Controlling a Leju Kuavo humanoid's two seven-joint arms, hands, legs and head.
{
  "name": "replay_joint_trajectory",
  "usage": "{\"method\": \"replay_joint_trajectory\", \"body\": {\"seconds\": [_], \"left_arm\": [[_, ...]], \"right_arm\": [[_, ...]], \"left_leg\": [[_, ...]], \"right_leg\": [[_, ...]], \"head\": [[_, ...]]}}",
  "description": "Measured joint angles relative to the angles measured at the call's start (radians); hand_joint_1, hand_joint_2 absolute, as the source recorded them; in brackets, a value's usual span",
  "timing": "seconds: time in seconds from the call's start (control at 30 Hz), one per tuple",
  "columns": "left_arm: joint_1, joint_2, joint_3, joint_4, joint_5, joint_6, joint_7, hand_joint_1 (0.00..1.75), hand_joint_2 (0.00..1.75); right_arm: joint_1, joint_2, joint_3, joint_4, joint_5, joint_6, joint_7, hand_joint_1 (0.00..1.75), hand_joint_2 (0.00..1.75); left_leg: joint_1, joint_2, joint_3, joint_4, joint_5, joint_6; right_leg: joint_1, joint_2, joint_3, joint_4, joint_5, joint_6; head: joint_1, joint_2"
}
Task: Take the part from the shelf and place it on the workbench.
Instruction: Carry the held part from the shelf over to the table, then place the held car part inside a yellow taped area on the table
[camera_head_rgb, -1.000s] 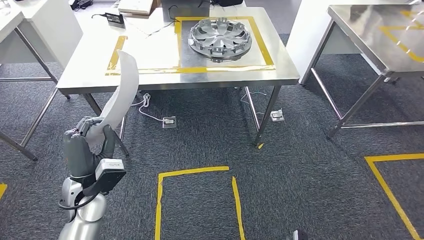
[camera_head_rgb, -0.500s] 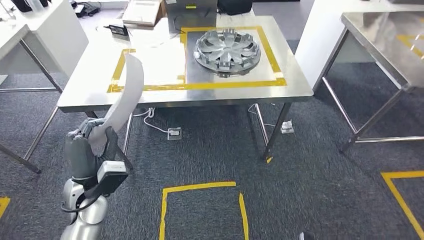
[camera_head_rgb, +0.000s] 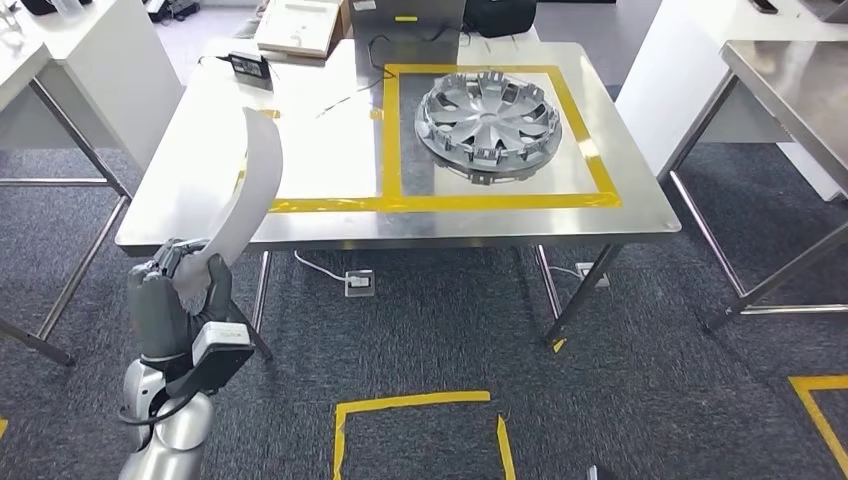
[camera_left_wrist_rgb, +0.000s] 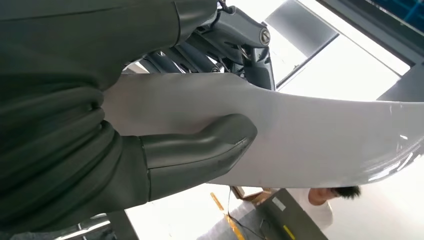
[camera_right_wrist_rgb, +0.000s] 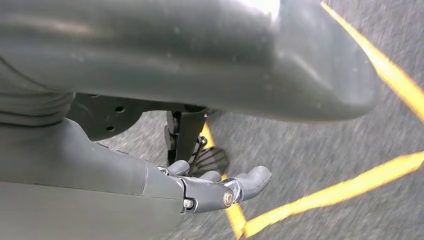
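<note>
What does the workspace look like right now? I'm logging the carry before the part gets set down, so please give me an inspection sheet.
Surface: steel workbench with yellow tape frames.
Job's things: long pale curved part, held upright, not yet over the bench.
Clutter: hubcap inside the right tape frame; small black device; flat box.
Hands: left hand grips the part's lower end; right hand hangs over the floor, holding nothing.
Cables: white cable under the bench.
Surroundings: grey carpet with yellow tape; other tables at both sides.
</note>
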Motion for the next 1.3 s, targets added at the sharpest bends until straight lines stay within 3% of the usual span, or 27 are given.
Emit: {"method": "replay_joint_trajectory", "body": {"seconds": [0.03,0.1,0.13,0.17,0.2,0.3,0.33,0.4,0.43,0.47,0.5,0.53,0.6,0.63,0.67,0.7,0.8,0.83,0.87,0.93,1.0,1.03,1.1,1.13,1.17,1.23,1.3], "left_arm": [[0.002,0.001,0.0,0.002,0.0,0.001,-0.001,1.75,1.75],[0.006,0.003,0.0,0.008,0.002,0.004,-0.002,1.75,1.75],[0.006,0.003,0.001,0.01,0.002,0.006,-0.003,1.75,1.75],[0.006,0.004,0.001,0.012,0.003,0.007,-0.003,1.75,1.75],[0.007,0.004,0.001,0.013,0.003,0.007,-0.004,1.75,1.75],[0.013,0.006,0.002,0.018,0.003,0.009,-0.004,1.75,1.75],[0.015,0.007,0.002,0.018,0.003,0.009,-0.005,1.75,1.75],[0.013,0.007,0.002,0.011,0.003,0.011,-0.005,1.75,1.75],[0.01,0.007,0.002,0.007,0.003,0.013,-0.006,1.75,1.75],[0.008,0.007,0.002,0.005,0.003,0.014,-0.007,1.75,1.75],[0.008,0.007,0.003,0.004,0.003,0.015,-0.007,1.75,1.75],[0.011,0.008,0.003,0.004,0.003,0.016,-0.008,1.75,1.75],[0.019,0.011,0.003,0.005,0.002,0.016,-0.008,1.75,1.75],[0.021,0.012,0.003,0.005,0.0,0.017,-0.008,1.75,1.75],[0.023,0.013,0.003,0.006,-0.004,0.017,-0.008,1.75,1.75],[0.025,0.015,0.003,0.008,-0.01,0.018,-0.008,1.75,1.75],[0.035,0.026,0.003,0.017,-0.036,0.025,-0.012,1.75,1.75],[0.038,0.029,0.002,0.02,-0.044,0.028,-0.013,1.75,1.75],[0.037,0.03,0.002,0.022,-0.055,0.032,-0.014,1.75,1.75],[0.028,0.029,-0.002,0.023,-0.087,0.044,-0.011,1.75,1.75],[0.018,0.027,-0.006,0.028,-0.131,0.056,-0.003,1.75,1.75],[0.014,0.028,-0.009,0.034,-0.156,0.061,0.005,1.75,1.75],[0.006,0.028,-0.018,0.054,-0.203,0.07,0.023,1.75,1.75],[0.002,0.028,-0.022,0.066,-0.221,0.072,0.032,1.75,1.75],[-0.001,0.028,-0.026,0.076,-0.233,0.074,0.039,1.75,1.75],[-0.009,0.027,-0.029,0.092,-0.247,0.076,0.048,1.75,1.75],[-0.021,0.027,-0.03,0.107,-0.276,0.087,0.066,1.75,1.75]], "right_arm": [[-0.001,0.0,0.0,0.0,0.001,0.001,0.0,0.0,0.0],[0.003,0.0,0.0,0.0,0.005,0.001,0.0,0.0,0.0],[0.006,0.0,0.0,0.0,0.006,0.001,0.0,0.0,0.0],[0.009,0.0,0.0,0.0,0.007,0.002,0.0,0.0,0.0],[0.011,0.0,0.0,0.0,0.007,0.002,0.0,0.0,0.0],[0.021,0.0,0.0,0.0,0.005,0.004,-0.006,0.0,0.0],[0.022,0.0,0.0,0.0,0.002,0.004,-0.01,0.0,0.0],[0.015,0.002,-0.001,0.0,-0.007,0.007,-0.018,0.0,0.0],[0.011,0.003,-0.002,0.0,-0.01,0.009,-0.02,0.0,0.0],[0.006,0.003,-0.003,0.0,-0.012,0.011,-0.021,0.0,0.0],[0.003,0.004,-0.005,0.0,-0.012,0.012,-0.021,0.0,0.0],[0.002,0.003,-0.006,0.0,-0.013,0.013,-0.021,0.0,0.0],[0.001,0.004,-0.008,0.0,-0.015,0.016,-0.02,0.0,0.0],[0.001,0.004,-0.01,0.001,-0.017,0.018,-0.019,0.0,0.0],[0.003,0.005,-0.011,0.001,-0.018,0.019,-0.018,0.0,0.0],[0.004,0.006,-0.013,0.001,-0.019,0.019,-0.018,0.0,0.0],[0.008,0.009,-0.015,0.002,-0.02,0.02,-0.02,0.0,0.0],[0.009,0.009,-0.016,0.003,-0.019,0.019,-0.022,0.0,0.0],[0.009,0.01,-0.016,0.004,-0.019,0.018,-0.023,0.0,0.0],[0.009,0.008,-0.016,0.004,-0.018,0.016,-0.026,0.0,0.0],[0.005,0.008,-0.016,0.004,-0.018,0.014,-0.026,0.0,0.0],[0.002,0.008,-0.016,0.004,-0.018,0.013,-0.025,0.0,0.0],[-0.003,0.008,-0.016,0.004,-0.019,0.012,-0.022,0.0,0.0],[-0.004,0.008,-0.016,0.004,-0.019,0.011,-0.021,0.0,0.0],[-0.003,0.008,-0.016,0.004,-0.019,0.01,-0.019,0.0,0.0],[-0.002,0.008,-0.017,0.004,-0.018,0.008,-0.018,0.0,0.0],[-0.003,0.009,-0.018,0.004,-0.017,0.007,-0.017,0.0,0.0]], "left_leg": [[-0.001,0.0,0.02,-0.007,-0.013,0.004],[-0.005,-0.002,0.062,-0.018,-0.041,0.007],[-0.006,-0.005,0.084,-0.021,-0.057,0.008],[-0.007,-0.008,0.109,-0.024,-0.073,0.007],[-0.008,-0.009,0.132,-0.028,-0.091,0.006],[-0.014,-0.013,0.191,-0.036,-0.146,-0.005],[-0.016,-0.015,0.212,-0.037,-0.158,-0.011],[-0.018,-0.016,0.233,-0.014,-0.156,-0.025],[-0.017,-0.015,0.223,0.027,-0.137,-0.032],[-0.017,-0.013,0.191,0.084,-0.119,-0.036],[-0.016,-0.011,0.148,0.147,-0.114,-0.038],[-0.016,-0.01,0.102,0.201,-0.131,-0.04],[-0.016,-0.009,0.021,0.251,-0.224,-0.04],[-0.016,-0.009,-0.007,0.245,-0.268,-0.041],[-0.016,-0.01,-0.027,0.222,-0.287,-0.041],[-0.016,-0.012,-0.04,0.184,-0.265,-0.04],[-0.018,-0.04,-0.061,0.039,-0.022,-0.033],[-0.02,-0.046,-0.064,0.018,0.034,-0.028],[-0.022,-0.045,-0.065,0.014,0.048,-0.024],[-0.019,-0.039,-0.054,0.011,0.043,-0.013],[-0.014,-0.031,-0.037,0.0,0.036,-0.001],[-0.014,-0.027,-0.029,-0.003,0.03,0.003],[-0.014,-0.019,-0.017,-0.004,0.016,0.006],[-0.013,-0.018,-0.011,-0.004,0.009,0.005],[-0.013,-0.017,-0.002,-0.003,0.002,0.003],[-0.01,-0.015,0.017,-0.003,-0.013,-0.005],[-0.012,-0.015,0.026,-0.001,-0.025,-0.017]], "right_leg": [[0.001,-0.002,-0.052,0.053,-0.013,0.001],[0.004,-0.003,-0.137,0.096,-0.083,0.0],[0.005,-0.004,-0.164,0.083,-0.112,-0.002],[0.007,-0.004,-0.181,0.051,-0.115,-0.006],[0.011,-0.004,-0.191,0.001,-0.08,-0.013],[0.029,-0.007,-0.196,-0.156,0.14,-0.04],[0.033,-0.006,-0.19,-0.176,0.175,-0.045],[0.033,-0.002,-0.16,-0.179,0.164,-0.053],[0.031,-0.001,-0.144,-0.18,0.152,-0.06],[0.03,0.0,-0.128,-0.181,0.142,-0.068],[0.029,0.002,-0.112,-0.183,0.13,-0.074],[0.029,0.004,-0.097,-0.183,0.118,-0.079],[0.03,0.016,-0.066,-0.183,0.09,-0.082],[0.03,0.024,-0.048,-0.183,0.076,-0.082],[0.03,0.033,-0.031,-0.183,0.061,-0.081],[0.029,0.041,-0.013,-0.183,0.047,-0.08],[0.029,0.068,0.017,-0.174,0.004,-0.071],[0.029,0.076,0.019,-0.17,-0.008,-0.065],[0.029,0.083,0.022,-0.168,-0.017,-0.057],[0.029,0.072,0.024,-0.168,-0.032,-0.044],[0.028,0.031,-0.001,-0.115,-0.058,-0.03],[0.026,0.01,-0.035,-0.059,-0.078,-0.023],[0.019,-0.002,-0.123,0.063,-0.106,-0.012],[0.015,-0.003,-0.153,0.091,-0.098,-0.009],[0.011,-0.003,-0.165,0.081,-0.068,-0.007],[0.008,-0.007,-0.138,-0.034,0.027,-0.005],[0.012,-0.01,-0.102,-0.142,0.083,-0.012]], "head": [[0.002,0.0],[0.003,0.0],[0.004,0.0],[0.004,0.0],[0.004,0.0],[0.004,0.0],[0.003,0.0],[0.002,0.0],[0.0,0.0],[-0.001,0.0],[-0.003,0.0],[-0.004,0.0],[-0.004,0.0],[-0.004,0.0],[-0.004,0.0],[-0.004,0.0],[-0.004,0.0],[-0.004,0.0],[-0.004,0.0],[-0.003,0.0],[0.001,0.0],[0.003,0.0],[0.004,0.0],[0.005,0.0],[0.005,0.0],[0.005,0.0],[0.006,0.0]]}}
